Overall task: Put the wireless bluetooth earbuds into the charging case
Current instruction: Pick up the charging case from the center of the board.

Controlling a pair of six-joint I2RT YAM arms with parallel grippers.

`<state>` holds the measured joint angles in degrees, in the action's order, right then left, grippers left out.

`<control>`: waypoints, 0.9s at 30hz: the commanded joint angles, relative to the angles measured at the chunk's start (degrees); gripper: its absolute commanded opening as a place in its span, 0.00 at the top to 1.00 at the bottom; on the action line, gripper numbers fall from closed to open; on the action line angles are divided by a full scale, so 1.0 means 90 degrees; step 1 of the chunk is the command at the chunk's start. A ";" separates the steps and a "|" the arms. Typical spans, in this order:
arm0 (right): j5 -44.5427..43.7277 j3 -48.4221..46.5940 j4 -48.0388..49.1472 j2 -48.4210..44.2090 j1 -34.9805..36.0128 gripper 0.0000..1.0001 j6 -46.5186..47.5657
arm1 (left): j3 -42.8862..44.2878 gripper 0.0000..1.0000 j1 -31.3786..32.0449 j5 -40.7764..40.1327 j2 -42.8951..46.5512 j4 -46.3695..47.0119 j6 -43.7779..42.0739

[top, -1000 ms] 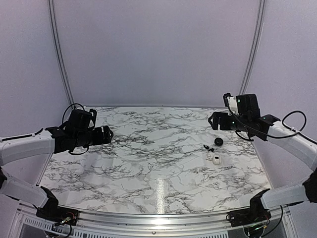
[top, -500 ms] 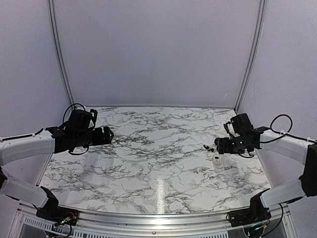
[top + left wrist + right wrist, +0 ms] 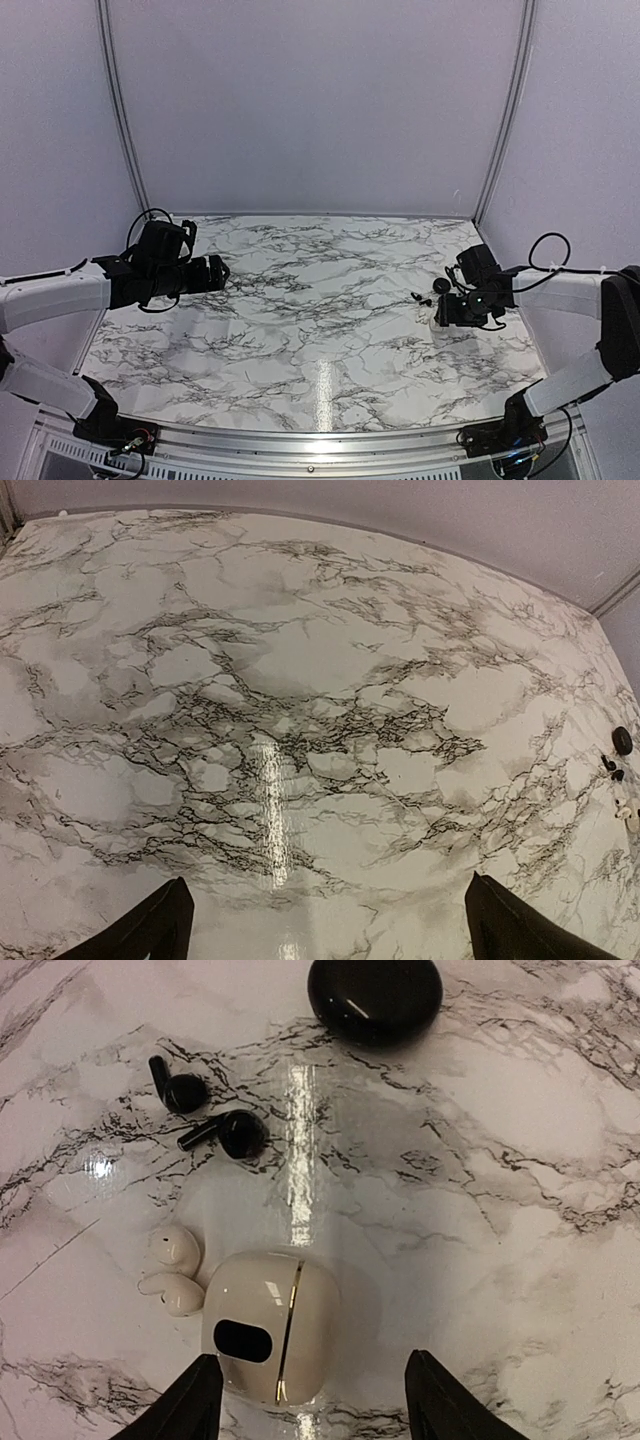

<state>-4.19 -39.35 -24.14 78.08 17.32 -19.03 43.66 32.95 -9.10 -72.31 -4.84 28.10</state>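
near the worktop's (image 3: 520,1290) right edge, centre right gripper (image 3: 310,1400), jaws apart astride the charging case (image 3: 268,1325); close gently, sparing white buds (image 3: 170,1272) beside; left gripper (image 3: 325,920) wide open.

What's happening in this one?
The right gripper straddles the closed white charging case, one finger on each side, not yet gripping it. Two white earbuds lie right beside the case; two black earbuds and a black puck sit farther off. The left gripper hangs open on the far side, holding nothing.
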 commanded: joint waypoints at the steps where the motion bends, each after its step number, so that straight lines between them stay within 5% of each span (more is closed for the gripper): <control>1: 0.0297 0.0090 0.0427 0.0128 0.0008 0.37 -0.0132 | 0.0157 0.01 0.0021 -0.0068 -0.0087 -0.0118 0.0026; 15: 0.0154 -0.0073 0.0514 0.0626 0.0262 0.34 -0.0204 | 0.0146 0.01 0.0021 -0.0103 -0.0137 -0.0115 0.0013; 27: -0.0048 0.0002 0.0253 0.0309 0.0360 0.42 -0.0156 | 0.0158 0.01 0.0021 -0.0118 -0.0187 -0.0116 -0.0016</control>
<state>-2.74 -38.44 -20.38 82.35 20.10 -20.82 43.66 32.95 -9.52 -73.34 -4.84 28.10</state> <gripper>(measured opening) 0.599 0.989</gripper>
